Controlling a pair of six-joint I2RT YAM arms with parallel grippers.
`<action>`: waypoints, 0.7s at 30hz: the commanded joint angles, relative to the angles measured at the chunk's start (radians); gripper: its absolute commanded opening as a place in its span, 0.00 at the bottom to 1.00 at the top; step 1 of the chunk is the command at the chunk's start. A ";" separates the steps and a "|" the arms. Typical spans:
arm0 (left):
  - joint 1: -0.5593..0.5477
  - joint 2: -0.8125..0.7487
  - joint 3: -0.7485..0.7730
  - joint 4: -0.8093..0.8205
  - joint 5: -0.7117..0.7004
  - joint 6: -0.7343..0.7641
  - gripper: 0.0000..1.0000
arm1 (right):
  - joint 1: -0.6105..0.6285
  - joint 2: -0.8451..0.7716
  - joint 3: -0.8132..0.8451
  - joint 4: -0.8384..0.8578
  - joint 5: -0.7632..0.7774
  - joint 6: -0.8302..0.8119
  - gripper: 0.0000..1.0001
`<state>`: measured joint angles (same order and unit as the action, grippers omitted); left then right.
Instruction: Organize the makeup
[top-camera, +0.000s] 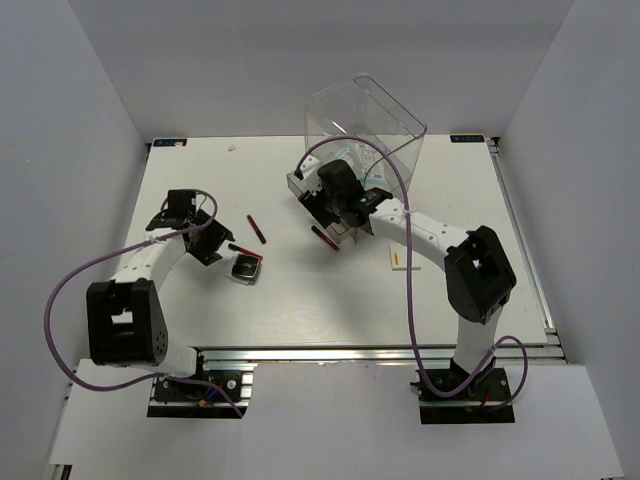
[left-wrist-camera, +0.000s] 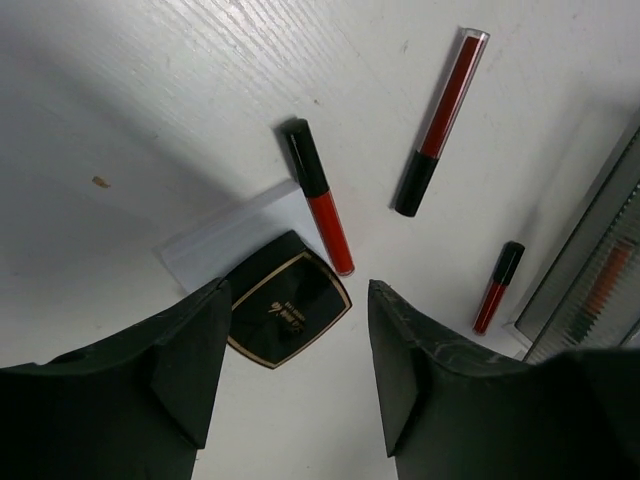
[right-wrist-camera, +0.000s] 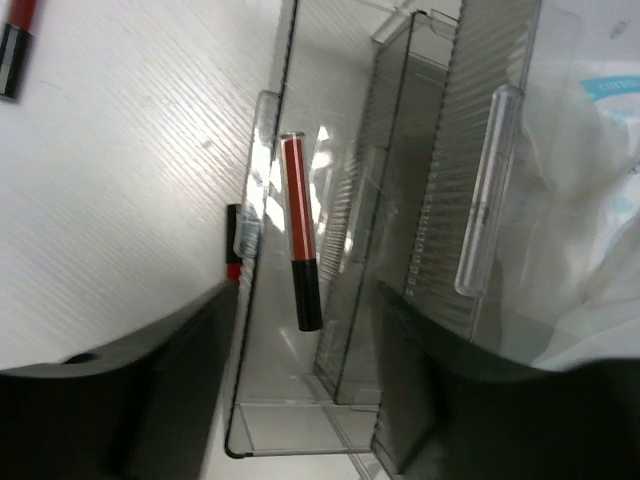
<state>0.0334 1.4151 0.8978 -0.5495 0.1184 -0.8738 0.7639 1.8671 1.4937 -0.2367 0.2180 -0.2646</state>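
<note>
Early days on this one, I'd say. Nearest the bases, the left gripper hangs beside the compact with jaws spread, gripping nothing. The compact sits partly on a white box, both out on the table.

Three pencils lie loose there too:
- The first is just beside the compact's corner. Its long axis slants across the left wrist view, black cap pointing away from the compact.
- The next pencil lies a bit apart, at a different slant, with its cap at the near end.
- A third pencil rests near the case, alongside the drawer's edge.

Further back, the right gripper is also released and empty, poised at the case's pulled-out drawer. One red pencil lies in that drawer, long axis along the drawer's length, black cap toward the gripper. Deeper in, a packet looks to be inside the case.

So two items look stowed. The compact, the box and three pencils are left to do.
</note>
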 joint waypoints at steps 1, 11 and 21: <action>-0.015 0.053 0.073 -0.033 -0.049 0.003 0.65 | -0.006 -0.066 0.042 -0.010 -0.074 0.005 0.67; -0.086 0.314 0.309 -0.181 -0.158 0.010 0.59 | -0.034 -0.285 -0.136 0.106 -0.376 -0.062 0.89; -0.104 0.436 0.405 -0.221 -0.187 0.015 0.51 | -0.063 -0.339 -0.204 0.128 -0.411 -0.032 0.89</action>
<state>-0.0631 1.8584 1.2675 -0.7383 -0.0334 -0.8684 0.7189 1.5452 1.3067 -0.1501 -0.1646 -0.3088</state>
